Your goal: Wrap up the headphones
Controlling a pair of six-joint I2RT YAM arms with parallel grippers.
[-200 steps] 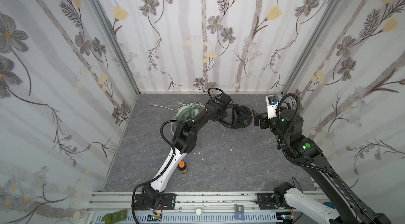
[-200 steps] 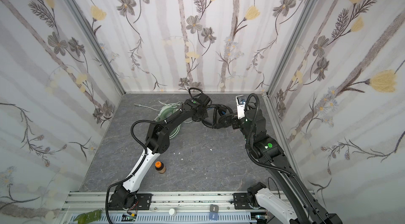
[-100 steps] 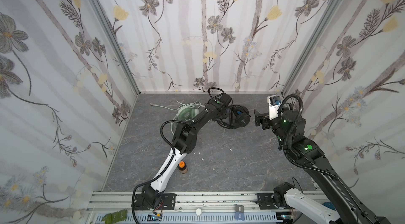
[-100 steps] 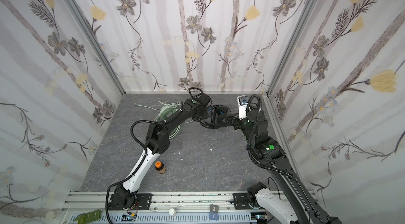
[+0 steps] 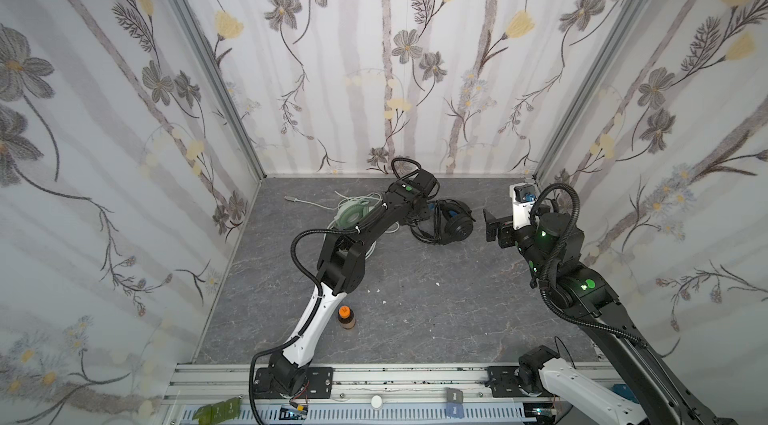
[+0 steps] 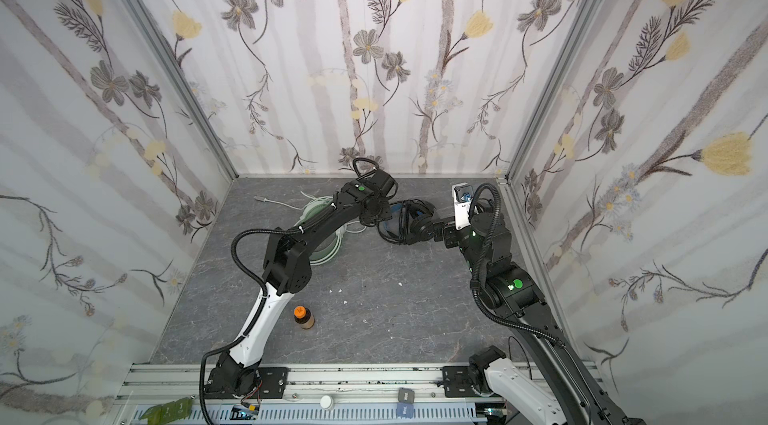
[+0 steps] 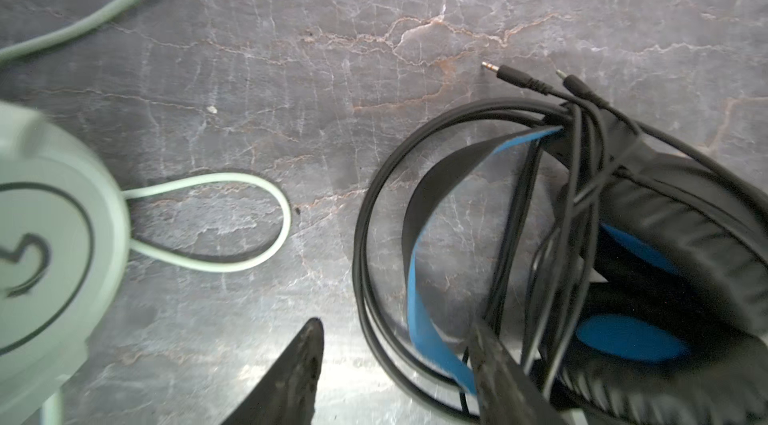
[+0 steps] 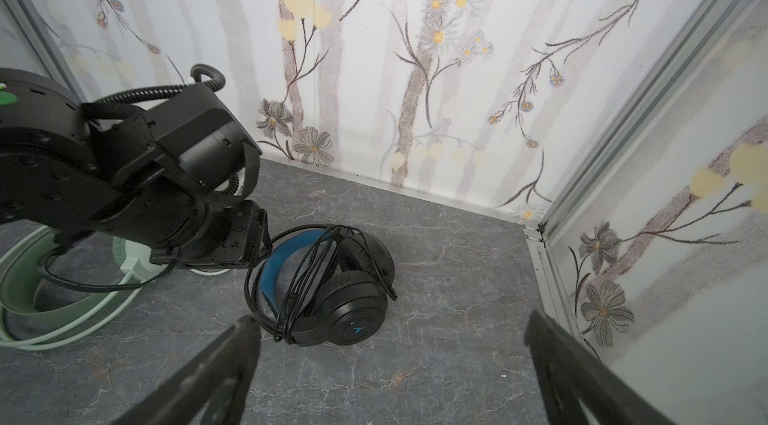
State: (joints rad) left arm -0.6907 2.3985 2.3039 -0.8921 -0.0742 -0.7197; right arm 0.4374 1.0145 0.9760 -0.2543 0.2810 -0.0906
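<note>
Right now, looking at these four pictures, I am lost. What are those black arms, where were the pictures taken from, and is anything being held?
Those are two robot arms fixed to a rail at the front, each ending in a two-fingered gripper. Two pictures look down on the whole scene from overhead; the other two are taken from the arms' wrists. On the grey table lie a black headset with its black cable looped around it, a mint-green headset with a pale cable, and a small orange-capped bottle. The left gripper hovers open over the black headset; the right gripper stands wide open facing it. Neither holds anything.
</note>
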